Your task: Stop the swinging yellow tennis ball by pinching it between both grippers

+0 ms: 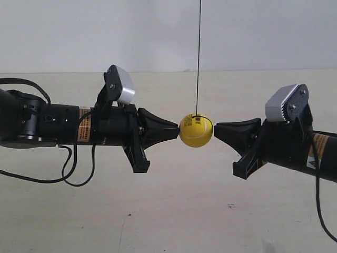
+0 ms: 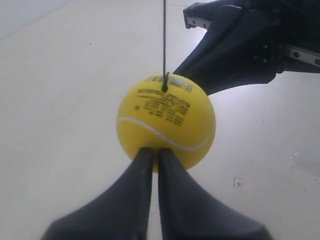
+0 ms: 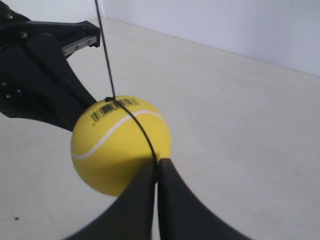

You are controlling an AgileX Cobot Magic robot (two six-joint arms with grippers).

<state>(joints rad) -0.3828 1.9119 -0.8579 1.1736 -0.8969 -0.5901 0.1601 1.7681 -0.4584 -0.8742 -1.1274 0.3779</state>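
- The pale surface (image 1: 168, 211) spreads across the near part of the scene. A black cable (image 1: 68, 171) loops down towards it from the arm at the exterior view's left (image 1: 63, 124).
- The yellow tennis ball (image 1: 196, 130) hangs in mid-scene above that surface, between the two arms. A thin dark string (image 1: 198, 52) tied round it runs straight up out of view.
- The arm at the exterior view's left lies level, and its pointed tip touches the ball's left side.
- The arm at the exterior view's right (image 1: 295, 145) slopes slightly up towards the ball. Its tip is at the ball's right side, touching or just beside it.
- Left gripper (image 2: 156, 154): the jaws are drawn together to a narrow slit with nothing between them. The tips press on the ball below its white seam.
- Right gripper (image 3: 157, 164): the jaws are likewise narrowed to a slit, with the tips against the ball where the string crosses it.
- A plain white wall (image 1: 158, 31) stands at the far side.
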